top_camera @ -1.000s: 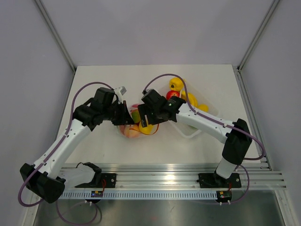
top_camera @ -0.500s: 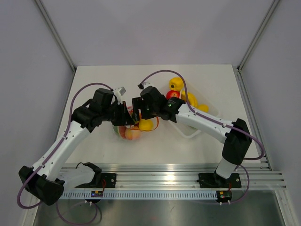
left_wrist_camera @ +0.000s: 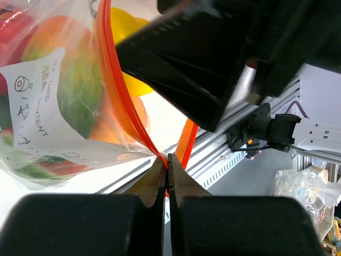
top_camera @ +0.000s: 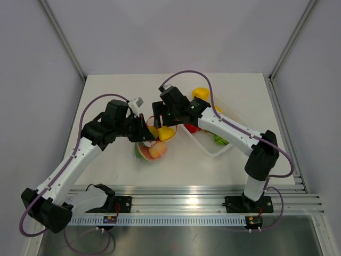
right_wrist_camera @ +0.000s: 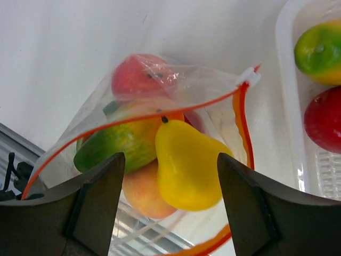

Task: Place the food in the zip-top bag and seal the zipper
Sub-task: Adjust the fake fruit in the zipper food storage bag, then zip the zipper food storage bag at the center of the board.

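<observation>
Left pincer (left_wrist_camera: 168,178) clamped on zipper (left_wrist_camera: 113,80) | right pincer (right_wrist_camera: 170,160) apart over pear (right_wrist_camera: 186,170) (in bag (right_wrist_camera: 176,74) mouth) | fruit (right_wrist_camera: 319,50) in tray (right_wrist_camera: 285,80), 3 o'clock, unbagged; unsealed

R hand (right_wrist_camera: 170,157) has let go of yellow pear (right_wrist_camera: 186,168), now inside zip-top bag (right_wrist_camera: 202,80); hand pulled back above bag, fingers apart.

We log two arms of the same build: left arm (top_camera: 72,165) and right arm (top_camera: 234,138). Both have white tubular links and chunky black joint housings. A purple cable (top_camera: 83,120) loops along each arm. The base plates (top_camera: 242,204) are black. Right gripper (right_wrist_camera: 169,160) has matte black, wedge-shaped fingers (right_wrist_camera: 98,202). Left gripper (left_wrist_camera: 167,173) has tan tips on a black body.
</observation>
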Available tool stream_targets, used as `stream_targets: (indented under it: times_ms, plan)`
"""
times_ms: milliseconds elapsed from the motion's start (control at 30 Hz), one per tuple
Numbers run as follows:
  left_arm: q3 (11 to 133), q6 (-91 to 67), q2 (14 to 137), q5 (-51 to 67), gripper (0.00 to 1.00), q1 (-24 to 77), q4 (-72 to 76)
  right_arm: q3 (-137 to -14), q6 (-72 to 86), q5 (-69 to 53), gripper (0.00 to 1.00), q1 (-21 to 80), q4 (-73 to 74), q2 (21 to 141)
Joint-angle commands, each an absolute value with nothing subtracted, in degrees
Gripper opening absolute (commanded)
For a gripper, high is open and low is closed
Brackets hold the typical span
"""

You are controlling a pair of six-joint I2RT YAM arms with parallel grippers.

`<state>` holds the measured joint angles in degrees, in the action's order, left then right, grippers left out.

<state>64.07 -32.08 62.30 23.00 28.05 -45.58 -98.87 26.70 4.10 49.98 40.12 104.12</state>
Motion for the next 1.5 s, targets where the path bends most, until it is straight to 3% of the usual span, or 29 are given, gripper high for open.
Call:
stream_targets:
  times_ms: [0, 167, 300, 867, 900, 933, 1033, 1067, 1100, 1200, 1233, 1333, 1433, 1467]
  plan:
    - [64.6, -32.8, 61.2, 26.2, 0.0, 27.9, -41.8, -97.2, 24.9, 7.6, 0.77, 50.2, 40.7, 93.9]
    - [64.8, -32.7, 61.4, 26.5, 0.0, 27.9, -41.7, -91.1, 24.3, 9.4, 0.72, 44.4, 41.7, 88.9]
    - [65.0, -32.6, 61.4, 26.2, 0.0, 27.9, -41.8, -87.3, 22.4, 3.2, 0.67, 40.3, 41.5, 89.5]
    - [66.4, -32.0, 62.4, 25.8, 0.0, 27.9, -43.1, -87.2, 21.1, -7.0, 0.56, 40.3, 36.1, 97.7]
    - [66.4, -31.9, 62.4, 25.8, 0.0, 27.9, -43.2, -87.4, 21.4, -7.3, 0.53, 40.3, 35.9, 98.3]
    - [66.5, -31.6, 62.4, 25.8, 0.0, 27.9, -43.2, -87.6, 21.4, -7.1, 0.36, 40.3, 35.7, 98.6]
    - [68.0, -30.2, 63.2, 24.4, 0.0, 27.9, -44.9, -88.3, 22.8, -5.6, 0.07, 40.3, 35.7, 98.4]
    - [68.7, -28.8, 64.2, 22.8, 0.0, 27.9, -46.3, -88.2, 24.9, -4.1, 0.0, 40.3, 35.7, 97.3]
    - [69.9, -28.0, 65.1, 22.1, 0.0, 27.5, -47.1, -88.2, 26.1, -3.3, 0.0, 40.3, 35.8, 96.7]
    - [76.9, -23.8, 68.3, 16.9, 0.16, 27.2, -51.5, -88.2, 32.7, -2.3, 0.0, 40.3, 36.9, 94.6]
    - [78.9, -21.7, 70.0, 15.5, 0.43, 27.1, -52.5, -87.9, 34.6, -2.4, 0.0, 40.3, 36.3, 94.0]
    - [86.7, -18.5, 72.6, 10.2, 0.87, 27.1, -55.4, -86.2, 42.1, -2.4, 0.0, 40.5, 35.4, 91.9]
    - [92.7, -16.4, 73.8, 7.5, 0.92, 27.2, -56.7, -83.9, 48.0, -1.8, 0.0, 41.0, 34.2, 89.9]
    - [93.5, -15.9, 74.1, 9.4, 0.87, 27.2, -56.2, -83.6, 50.0, -1.8, 0.0, 41.0, 33.9, 89.4]
